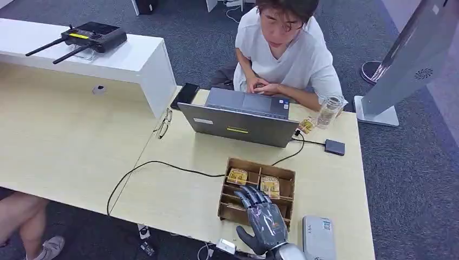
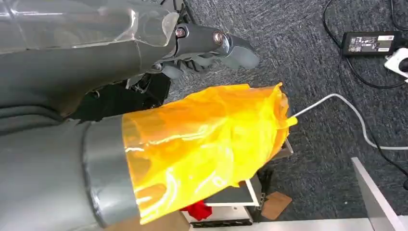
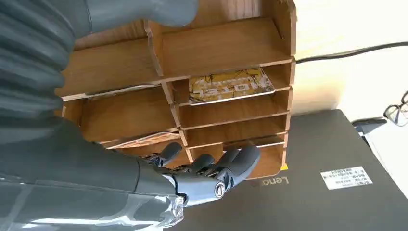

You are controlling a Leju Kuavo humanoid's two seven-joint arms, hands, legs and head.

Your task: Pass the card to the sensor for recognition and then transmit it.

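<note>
Reaching for a card | table (image 1: pixel 178 200): wooden box (image 1: pixel 223 200) sits by its near edge, so my arm gets there easily | right hand (image 1: pixel 263 219) over the box, fingers apart, holding nothing | left hand (image 2: pixel 211 45) hangs low, can't tell its state | cards (image 1: pixel 269 186) lie in the box's far slots, ready to lift.

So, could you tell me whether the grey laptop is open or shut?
Open: the grey laptop has its lid raised, keyboard facing the seated person.
</note>
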